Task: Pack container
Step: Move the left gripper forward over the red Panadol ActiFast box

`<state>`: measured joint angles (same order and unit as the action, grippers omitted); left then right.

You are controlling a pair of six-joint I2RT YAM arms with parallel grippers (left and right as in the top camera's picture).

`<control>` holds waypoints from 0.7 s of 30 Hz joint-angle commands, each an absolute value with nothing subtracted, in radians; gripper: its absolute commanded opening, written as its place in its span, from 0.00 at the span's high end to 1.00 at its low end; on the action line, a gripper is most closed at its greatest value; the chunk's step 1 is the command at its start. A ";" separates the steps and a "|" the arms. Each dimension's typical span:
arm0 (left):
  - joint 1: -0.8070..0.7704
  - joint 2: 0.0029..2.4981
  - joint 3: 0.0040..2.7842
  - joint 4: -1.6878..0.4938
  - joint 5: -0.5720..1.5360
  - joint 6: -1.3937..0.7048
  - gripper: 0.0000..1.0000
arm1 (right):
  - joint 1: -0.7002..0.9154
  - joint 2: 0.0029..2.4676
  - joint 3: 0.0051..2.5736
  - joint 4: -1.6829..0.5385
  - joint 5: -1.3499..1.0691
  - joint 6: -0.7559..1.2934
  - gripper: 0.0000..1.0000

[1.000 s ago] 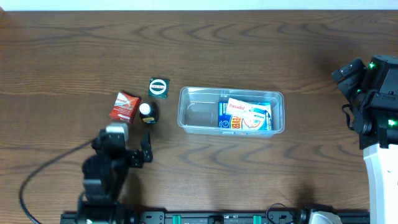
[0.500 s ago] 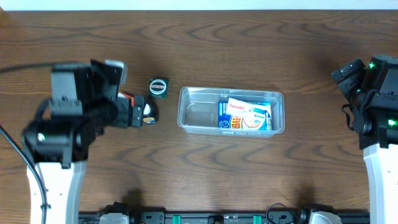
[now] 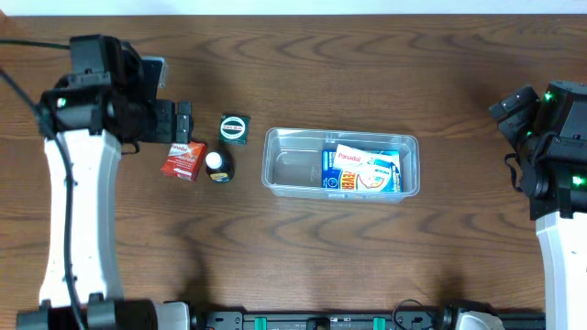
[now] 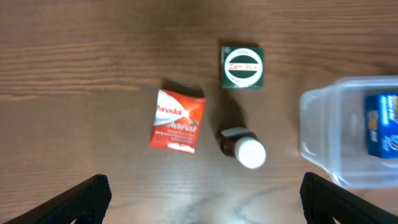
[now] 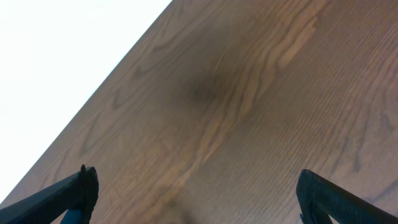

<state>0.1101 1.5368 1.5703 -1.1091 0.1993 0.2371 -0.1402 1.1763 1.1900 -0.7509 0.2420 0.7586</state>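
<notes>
The container (image 3: 292, 168), a clear shallow tub, sits at the table's middle with blue and white Panadol boxes (image 3: 362, 170) in its right half. To its left lie a red Panadol box (image 3: 184, 159), a brown bottle with a white cap (image 3: 217, 165) and a green box (image 3: 235, 127). My left gripper (image 3: 186, 124) is open and empty, just behind the red box. The left wrist view shows the red box (image 4: 178, 120), the bottle (image 4: 242, 147), the green box (image 4: 242, 66) and the container's corner (image 4: 336, 124) beyond the open jaws (image 4: 202, 205). My right gripper (image 5: 199, 202) is open over bare table.
The right arm (image 3: 550, 137) stands at the table's right edge, apart from the container. The left arm (image 3: 78, 202) runs along the left side. A white wall edge (image 5: 56, 56) borders the table's far side.
My left arm has moved up and back from just in front of the red box and bottle, bringing its gripper behind the red box. The right arm and the objects have not moved.
</notes>
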 commanded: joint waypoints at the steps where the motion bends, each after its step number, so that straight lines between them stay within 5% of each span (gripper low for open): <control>1: 0.113 1.568 1.576 -1.092 0.190 0.252 0.02 | -0.146 1.178 1.198 -0.753 0.250 0.773 0.01; 21: 0.147 1.884 1.575 -1.193 0.195 0.246 0.02 | -0.146 1.179 1.198 -0.753 0.250 0.773 0.01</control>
